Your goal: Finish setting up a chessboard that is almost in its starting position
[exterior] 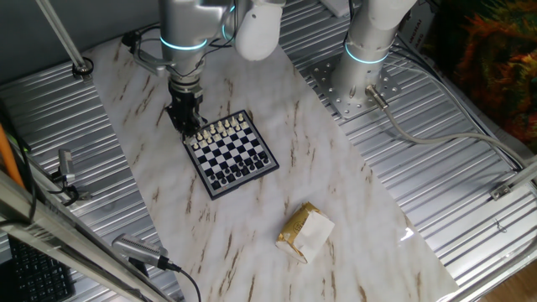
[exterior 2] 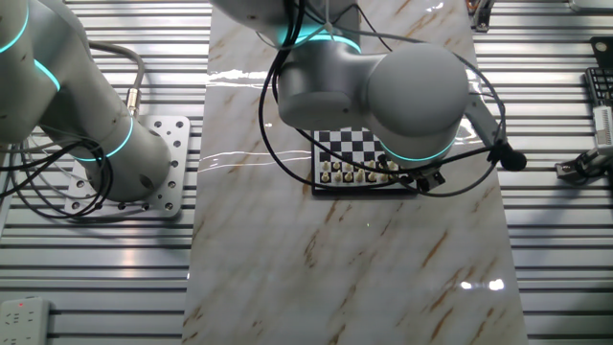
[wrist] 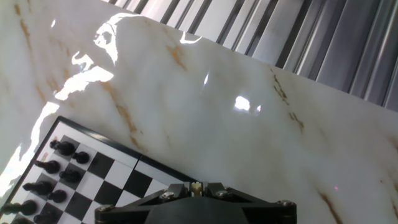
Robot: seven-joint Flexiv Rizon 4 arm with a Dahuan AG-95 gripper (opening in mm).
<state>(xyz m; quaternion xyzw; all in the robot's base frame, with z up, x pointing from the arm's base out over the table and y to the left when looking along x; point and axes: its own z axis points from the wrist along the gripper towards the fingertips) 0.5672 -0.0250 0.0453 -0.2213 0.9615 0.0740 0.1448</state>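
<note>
Black two-finger gripper (exterior: 186, 120) is low at the white-piece edge of small black-and-white checkered chessboard (exterior: 232, 153) w/ dark rim; finger state I cannot tell. Tan-and-white paper packet (exterior: 305, 232) lies well apart.

1 chessboard (exterior: 232, 155), 1 paper packet (exterior: 305, 232), 2 robot arms (exterior: 186, 33).

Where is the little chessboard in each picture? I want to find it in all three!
One fixed view: the chessboard sits left of the middle, just below the gripper.
The other fixed view: it lies near the middle, partly hidden behind the arm's big grey joint.
Hand view: only its corner shows at the bottom left, with black pieces.
Shared landmark: the marble tabletop under the board.
</note>
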